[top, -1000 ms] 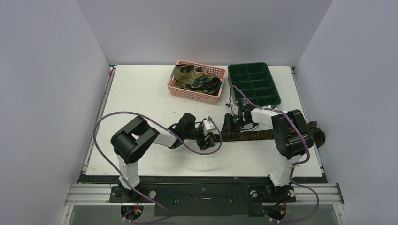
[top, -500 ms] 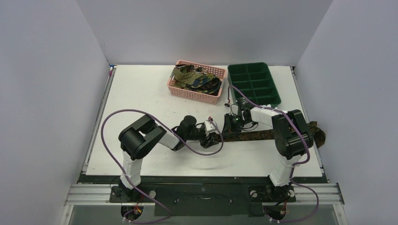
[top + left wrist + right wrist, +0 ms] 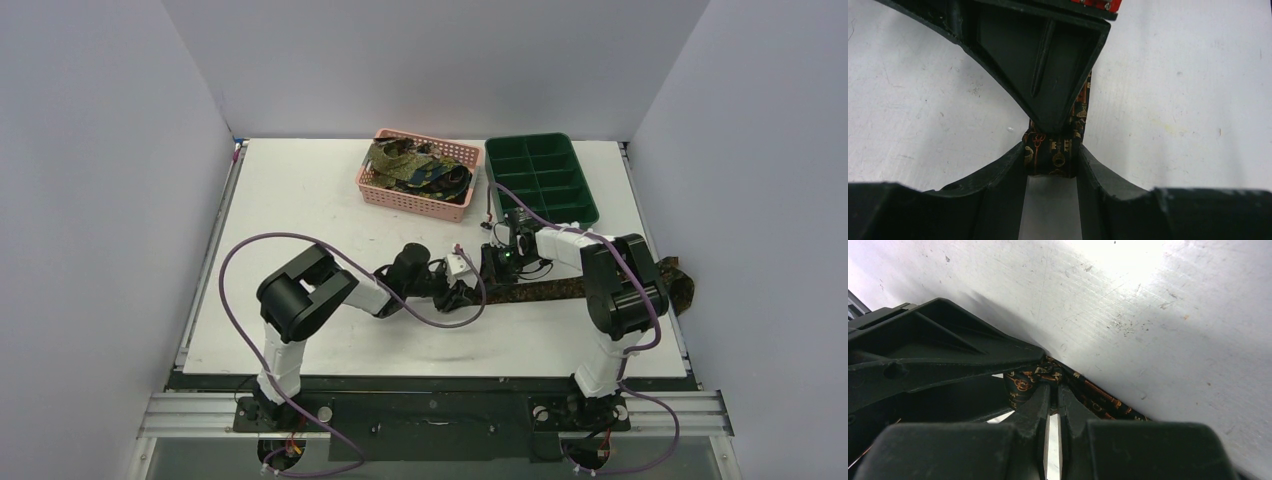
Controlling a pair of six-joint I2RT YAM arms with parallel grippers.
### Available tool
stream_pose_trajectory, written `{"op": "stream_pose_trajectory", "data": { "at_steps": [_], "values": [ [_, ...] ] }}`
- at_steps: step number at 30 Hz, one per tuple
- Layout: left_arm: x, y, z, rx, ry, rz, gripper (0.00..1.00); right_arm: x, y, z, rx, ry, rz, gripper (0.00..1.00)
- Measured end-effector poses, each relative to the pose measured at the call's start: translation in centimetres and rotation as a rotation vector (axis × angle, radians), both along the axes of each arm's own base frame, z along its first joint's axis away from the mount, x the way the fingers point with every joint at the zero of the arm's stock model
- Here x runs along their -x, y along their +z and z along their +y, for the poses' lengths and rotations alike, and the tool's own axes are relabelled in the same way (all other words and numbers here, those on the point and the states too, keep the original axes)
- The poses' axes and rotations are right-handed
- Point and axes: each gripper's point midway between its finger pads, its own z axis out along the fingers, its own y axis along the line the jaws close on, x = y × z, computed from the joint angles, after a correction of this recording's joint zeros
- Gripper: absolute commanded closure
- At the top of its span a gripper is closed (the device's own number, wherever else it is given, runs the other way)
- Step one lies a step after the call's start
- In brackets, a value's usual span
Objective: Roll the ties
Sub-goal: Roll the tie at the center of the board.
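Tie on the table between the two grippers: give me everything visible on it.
The tie is a long narrow strip of dark fabric with small gold and orange motifs. It lies flat across the table's right side, far end bunched over the right edge. The near end, seemingly folded, sits clamped between the left gripper's jaws; the right gripper's jaws pinch it there too.

Left arm (image 3: 300, 298): has swung rightward, its elbow block now nearer the middle of the table (image 3: 300, 200) than a second ago.
Left gripper (image 3: 466, 293): carried right along the tie (image 3: 548, 289), from short of the right gripper (image 3: 493, 266) to just beside it.
Tie: its left end sits further right; a shorter strip lies flat.
Purple cable (image 3: 240, 258): its loop has shifted right with the arm.
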Motion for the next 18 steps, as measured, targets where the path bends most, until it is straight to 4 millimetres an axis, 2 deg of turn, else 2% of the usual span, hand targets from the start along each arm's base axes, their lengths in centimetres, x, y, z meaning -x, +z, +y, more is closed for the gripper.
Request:
{"op": "stream_pose_trajectory", "data": {
  "at_steps": [5, 7, 11, 13, 18],
  "values": [
    [-0.4, -0.1, -0.9, 0.012, -0.019, -0.003, 0.63, -0.2, 0.0, -0.3, 0.017, -0.001, -0.017, 1.0],
    [-0.5, -0.1, -1.2, 0.018, -0.03, -0.011, 0.65, -0.3, 0.0, -0.4, 0.025, 0.002, -0.028, 1.0],
    [-0.6, -0.2, -1.2, 0.014, -0.044, -0.034, 0.76, -0.4, 0.1, -0.5, 0.031, 0.005, -0.04, 1.0],
    [-0.6, -0.3, -1.1, 0.007, -0.048, -0.042, 0.81, -0.4, 0.2, -0.5, 0.03, 0.006, -0.041, 0.95],
    [-0.5, -0.4, -0.6, -0.033, -0.045, -0.067, 0.84, -0.4, 0.5, -0.5, 0.032, 0.008, -0.042, 0.7]
  ]
}}
